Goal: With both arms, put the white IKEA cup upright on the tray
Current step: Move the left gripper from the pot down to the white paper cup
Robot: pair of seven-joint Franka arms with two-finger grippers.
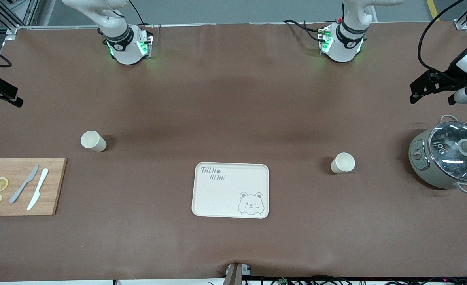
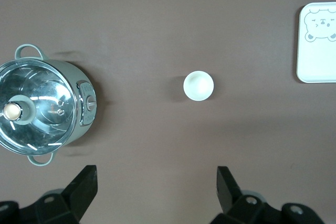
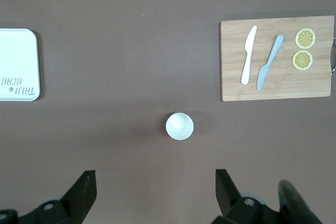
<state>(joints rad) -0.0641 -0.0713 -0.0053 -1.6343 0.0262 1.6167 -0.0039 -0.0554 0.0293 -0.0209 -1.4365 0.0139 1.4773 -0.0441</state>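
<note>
**Both arms waiting high, two cups standing off the tray**

The left gripper point(image 2: 155, 192) is hanging in the air at the left arm's end of the table, its fingers point(image 2: 84, 184) spread wide and gripping nothing. In the left wrist view it is looking down on a white cup point(image 2: 198, 85) that is standing upright on the brown table cover point(image 1: 233, 99), mouth up. That cup point(image 1: 343, 162) is sitting between the tray point(image 1: 231, 190) and a grey-green pot point(image 1: 447, 156) with a glass lid, well apart from both.

The right gripper point(image 3: 155, 192) is hovering at the right arm's end of the table, its fingers point(image 3: 84, 187) also standing wide open and empty. Below it a second white cup point(image 3: 179, 126) is standing upright on the cover. In the front view this cup point(image 1: 93, 141) is sitting a little farther from the camera than a wooden cutting board point(image 1: 53, 186), which is carrying a grey knife point(image 1: 23, 184), a white knife point(image 1: 38, 194) and two lemon slices point(image 1: 0, 184).

The cream tray is lying flat near the middle of the table, bear drawing point(image 1: 250, 203) and lettering showing, with nothing resting on it. Both cups are well apart from it.
</note>
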